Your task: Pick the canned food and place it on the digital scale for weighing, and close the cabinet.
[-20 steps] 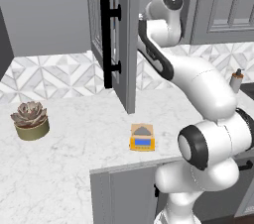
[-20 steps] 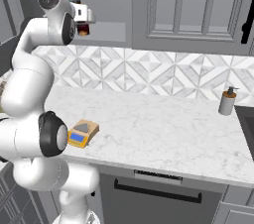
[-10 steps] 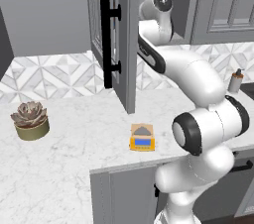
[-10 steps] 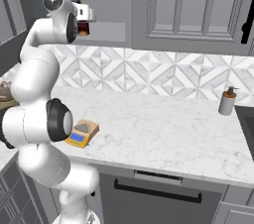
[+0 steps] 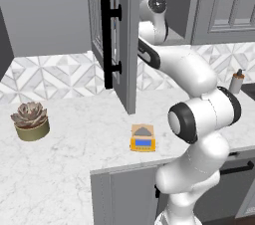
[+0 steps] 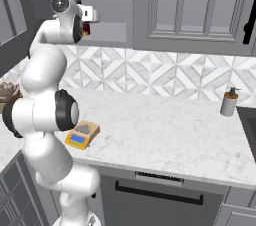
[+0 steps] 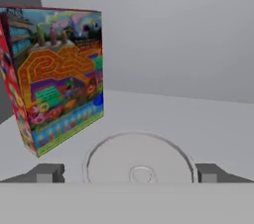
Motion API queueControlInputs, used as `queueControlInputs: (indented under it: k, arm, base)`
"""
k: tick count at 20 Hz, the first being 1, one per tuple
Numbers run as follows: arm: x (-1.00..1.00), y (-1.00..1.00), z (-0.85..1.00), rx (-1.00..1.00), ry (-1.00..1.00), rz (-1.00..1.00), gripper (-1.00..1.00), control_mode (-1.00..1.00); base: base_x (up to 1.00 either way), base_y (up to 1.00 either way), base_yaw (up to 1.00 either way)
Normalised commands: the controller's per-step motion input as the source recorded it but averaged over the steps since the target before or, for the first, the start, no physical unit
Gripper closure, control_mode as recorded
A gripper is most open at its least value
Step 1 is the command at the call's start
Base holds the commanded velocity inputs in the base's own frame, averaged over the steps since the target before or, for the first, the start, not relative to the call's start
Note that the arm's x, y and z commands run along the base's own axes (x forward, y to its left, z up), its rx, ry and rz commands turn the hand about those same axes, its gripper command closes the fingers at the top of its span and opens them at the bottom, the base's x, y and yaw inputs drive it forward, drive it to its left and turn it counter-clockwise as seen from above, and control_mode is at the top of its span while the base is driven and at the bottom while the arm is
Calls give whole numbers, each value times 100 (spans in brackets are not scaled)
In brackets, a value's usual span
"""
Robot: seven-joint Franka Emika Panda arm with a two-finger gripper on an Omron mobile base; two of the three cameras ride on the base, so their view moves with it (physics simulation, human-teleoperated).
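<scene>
Compared with a second ago, not much has changed: arm's wrist has swung a bit further into the cabinet (image 5: 112, 45), and the scale (image 5: 143, 138) and succulent (image 5: 30, 121) sit right where they were on the counter (image 5: 69, 169).

Hand view looks down at the can (image 7: 140, 161), silver top facing the camera, sitting right between the two fingertips (image 7: 47, 172). Jaws are spread wide on either side of it, not pinching anything; can't tell if they're actually touching its sides. A colourful box (image 7: 57, 72) stands upright on the shelf just beside the can, toward the left of that view.

From the right base view the gripper (image 6: 88, 17) is up inside the open cabinet, with a bit of dark red peeking out next to it. Cabinet door is swung open, black handle (image 5: 105, 37) facing the left camera. Bottle (image 6: 229, 102) stands far off by the backsplash.
</scene>
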Motion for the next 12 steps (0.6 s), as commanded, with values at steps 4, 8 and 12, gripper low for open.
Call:
queueControlInputs:
  k: [4,8,12]
  arm:
    - [41,0,-13,0,0,0,100,-100]
    - [13,0,-13,0,0,0,100,-100]
    - [-10,0,-23,0,-2,0,100,-100]
  base:
    - [0,0,0]
    - [0,0,0]
    - [0,0,0]
